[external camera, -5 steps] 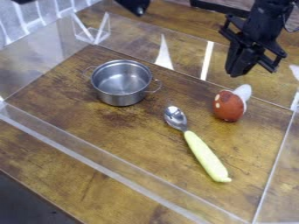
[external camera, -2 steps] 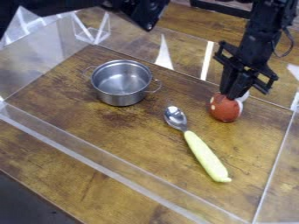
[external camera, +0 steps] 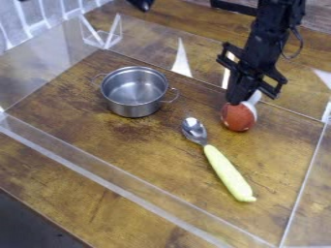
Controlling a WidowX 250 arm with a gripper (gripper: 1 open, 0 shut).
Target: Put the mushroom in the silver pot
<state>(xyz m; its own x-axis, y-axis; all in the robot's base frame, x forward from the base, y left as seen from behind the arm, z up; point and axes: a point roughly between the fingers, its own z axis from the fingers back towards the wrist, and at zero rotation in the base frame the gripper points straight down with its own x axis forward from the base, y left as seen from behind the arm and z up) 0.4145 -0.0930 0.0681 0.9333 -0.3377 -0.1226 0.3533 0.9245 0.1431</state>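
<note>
Silver pot [external camera: 130, 108], round shiny steel, is seen empty on the wooden table [external camera: 77, 126]. The red-brown mushroom [external camera: 238, 118] is set on the table at the pot's 3 o'clock, well apart, with the gripper [external camera: 246, 95] at its top, fingers pressed together; a grip cannot be told. A yellow-handled spoon [external camera: 220, 160] is laid at the pot's 5 o'clock.

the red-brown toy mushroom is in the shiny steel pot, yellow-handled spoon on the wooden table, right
No: the camera view shows the red-brown toy mushroom on the wooden table, outside the shiny steel pot. The yellow-handled spoon is on the table.
</note>
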